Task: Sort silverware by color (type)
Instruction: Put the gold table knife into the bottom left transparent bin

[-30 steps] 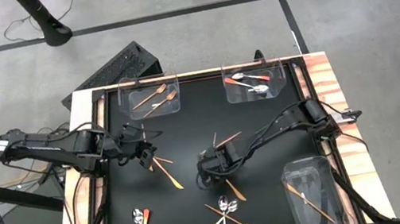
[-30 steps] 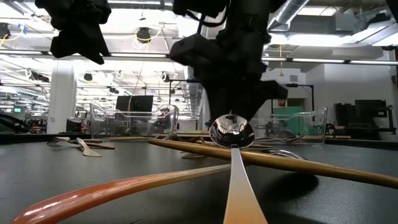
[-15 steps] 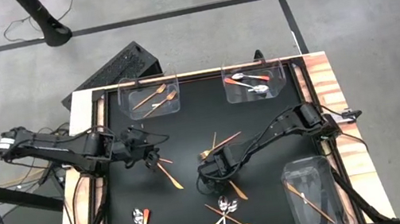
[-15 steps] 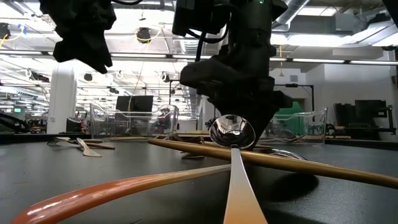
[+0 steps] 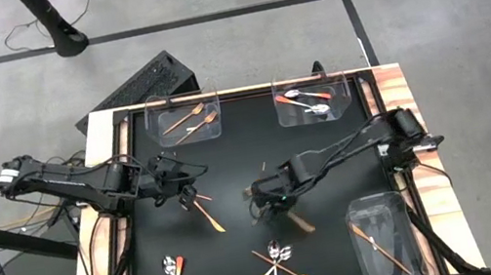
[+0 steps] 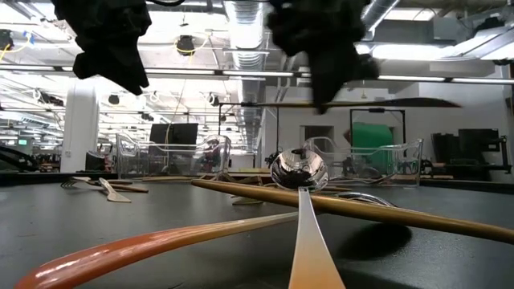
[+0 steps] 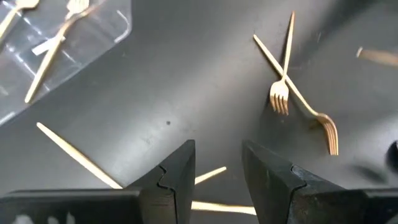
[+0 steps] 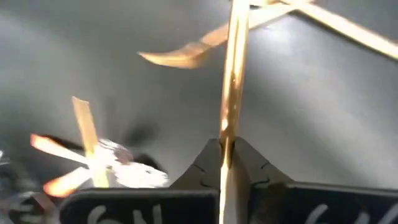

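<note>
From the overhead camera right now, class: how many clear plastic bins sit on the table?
3: one bin at the far left, one at the far right, one at the near right edge.

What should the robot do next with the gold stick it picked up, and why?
Probably carry it toward the clear bin at the table's right front corner. The right gripper is shut on a gold knife, lifted off the black table, and that bin already holds a similar long gold piece. The left gripper hovers open over other gold sticks.

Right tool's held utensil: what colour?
Gold; the slim knife pinched in the right tool shows best in the right wrist view.
</note>
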